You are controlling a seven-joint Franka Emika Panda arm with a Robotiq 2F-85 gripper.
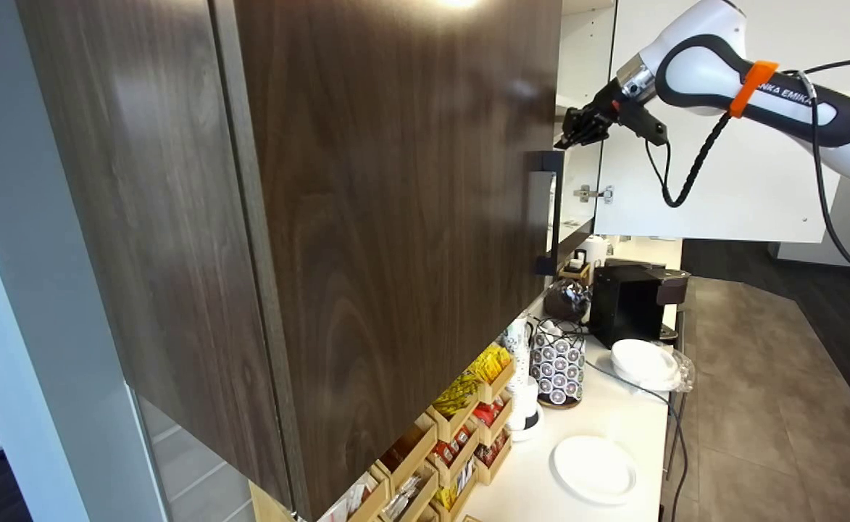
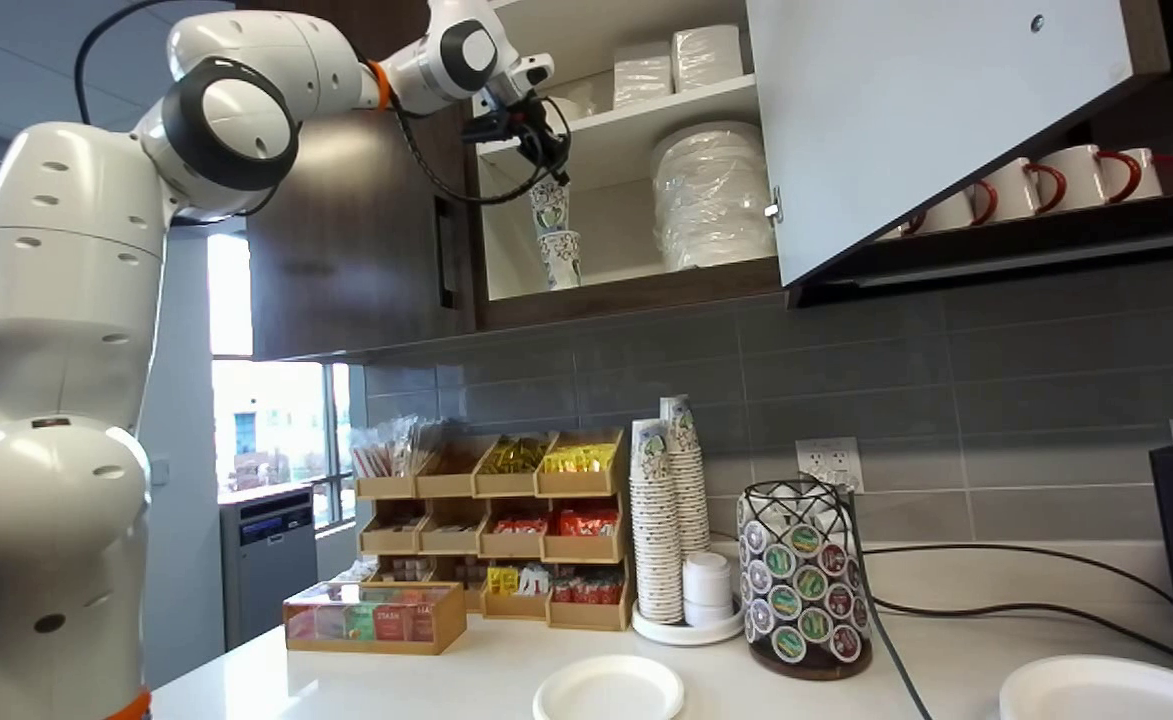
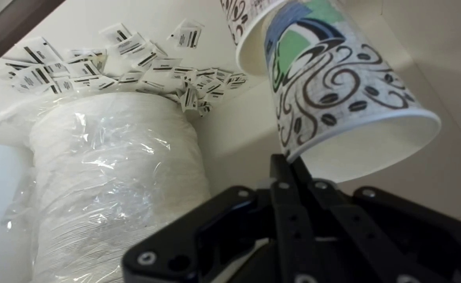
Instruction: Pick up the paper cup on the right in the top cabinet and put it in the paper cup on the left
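Observation:
The top cabinet (image 1: 396, 217) has dark wood-grain panels; its bottom edge also shows in an exterior view (image 2: 636, 288). My gripper (image 3: 291, 159) is shut on the rim wall of a patterned paper cup (image 3: 332, 78), mouth toward me. In an exterior view my gripper (image 2: 558, 178) holds this cup (image 2: 549, 208) over a second paper cup (image 2: 560, 262) standing on the cabinet floor. In the wrist view the held cup's base overlaps the second cup's (image 3: 240, 17) mouth; I cannot tell how far inside it is. The door hides both cups behind my gripper (image 1: 564, 141) in an exterior view.
A plastic-wrapped plate stack (image 3: 116, 184) stands beside the cups, also visible in an exterior view (image 2: 711, 195). Paper packets (image 3: 85, 70) lie on the cabinet floor. A shelf (image 2: 646, 115) runs above. An open white-faced door (image 2: 926, 120) swings out. Cup stacks (image 2: 656, 530) stand on the counter.

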